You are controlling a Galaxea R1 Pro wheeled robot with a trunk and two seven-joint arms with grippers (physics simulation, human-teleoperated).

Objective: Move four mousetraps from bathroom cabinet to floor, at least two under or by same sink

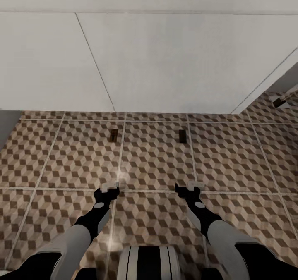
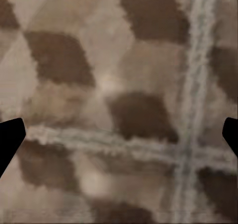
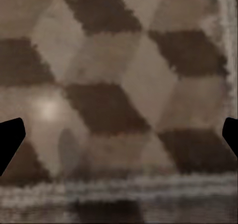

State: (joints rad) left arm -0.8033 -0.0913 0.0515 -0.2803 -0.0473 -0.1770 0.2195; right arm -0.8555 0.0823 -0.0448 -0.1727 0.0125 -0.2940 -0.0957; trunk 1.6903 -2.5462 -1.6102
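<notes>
Head view: two mousetraps [image 1: 114, 133] [image 1: 182, 136], small, flat and dark, are seen lying on the bathroom floor [image 1: 231, 160] in mid-frame, just below the wide white sink [image 1: 165, 61]. They are judged light and stiff, best pinched across the short edges. The left gripper [image 1: 110, 187] and right gripper [image 1: 189, 186] are held empty.

Left wrist view: jaws are spread over matte patterned tile and pale grout.

Right wrist view: jaws are likewise parted above tile.
</notes>
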